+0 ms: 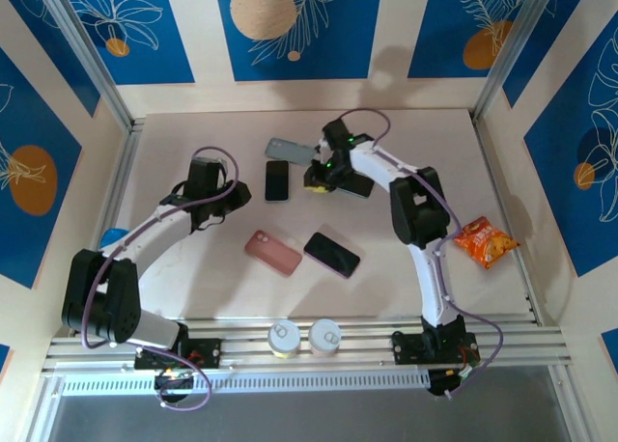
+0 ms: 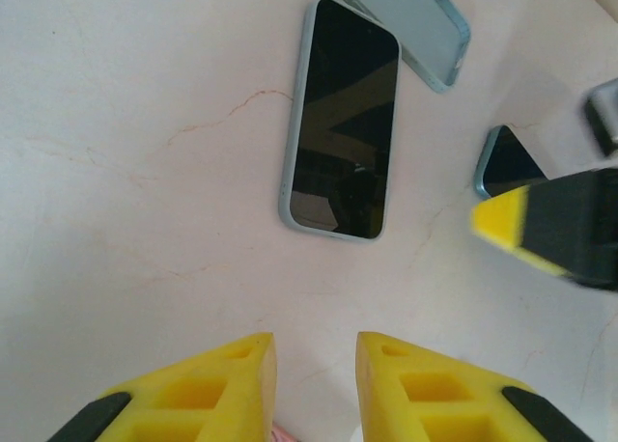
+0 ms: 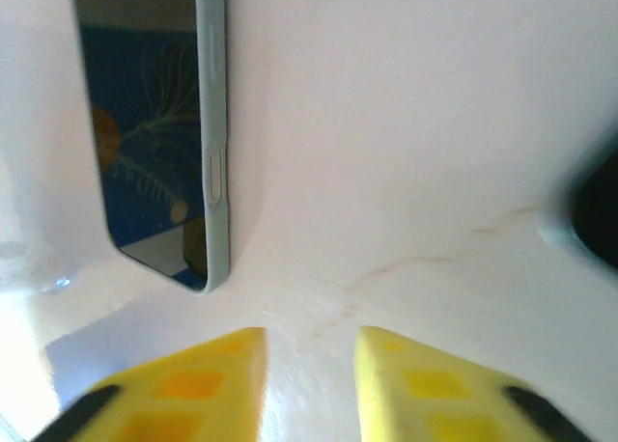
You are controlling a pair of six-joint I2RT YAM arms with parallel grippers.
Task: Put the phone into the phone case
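Lying flat between the arms, long axis near-to-far, the light-edged phone (image 1: 277, 180) sits just left of the right gripper (image 1: 322, 179), the grey-blue case (image 1: 290, 151) just beyond its far end; that gripper and the left gripper (image 2: 314, 347) both stand parted and empty

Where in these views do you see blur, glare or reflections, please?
Right wrist view: soft throughout, the right pincer included, and washed out at lower left; the phone screen mirrors the blue patterned wall. Left wrist view: the table veins are crisp, but the right pincer's finger at the right edge is smeared. Top external view: even light, soft shadows.
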